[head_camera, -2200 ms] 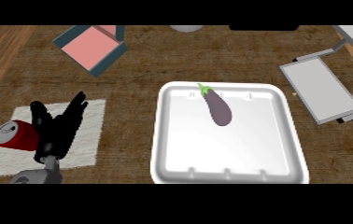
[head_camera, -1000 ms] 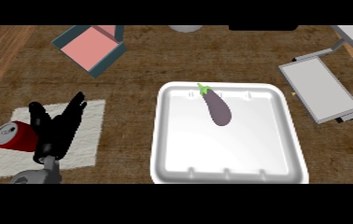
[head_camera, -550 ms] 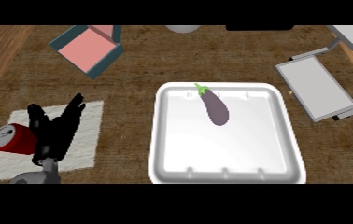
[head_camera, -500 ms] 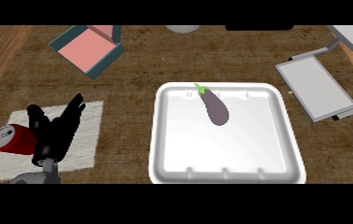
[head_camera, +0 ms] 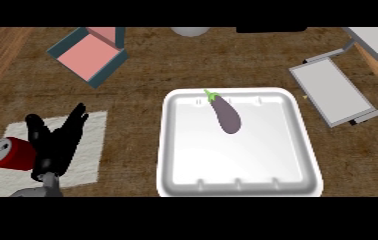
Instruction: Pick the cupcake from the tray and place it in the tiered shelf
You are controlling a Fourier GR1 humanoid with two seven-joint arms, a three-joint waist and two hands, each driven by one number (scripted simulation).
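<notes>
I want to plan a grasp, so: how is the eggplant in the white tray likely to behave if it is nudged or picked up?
The eggplant looks rounded and elongated, lying on its side, so a sideways push would probably roll it across the tray's smooth floor. Its glossy skin suggests it may slip between fingers. It tapers toward the green stem, so a grasp round the thicker middle is likely steadier.

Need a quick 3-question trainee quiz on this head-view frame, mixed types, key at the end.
1. True or false: a cupcake lies in the white tray.
2. Where does the left robot hand show? A) over the tray B) at the lower left, fingers up, by the red can C) on the grey shelf
3. Fill in: the only thing in the tray is a purple ____.

Key: 1 false, the pictures show an eggplant, no cupcake. 2 B. 3 eggplant.
</notes>
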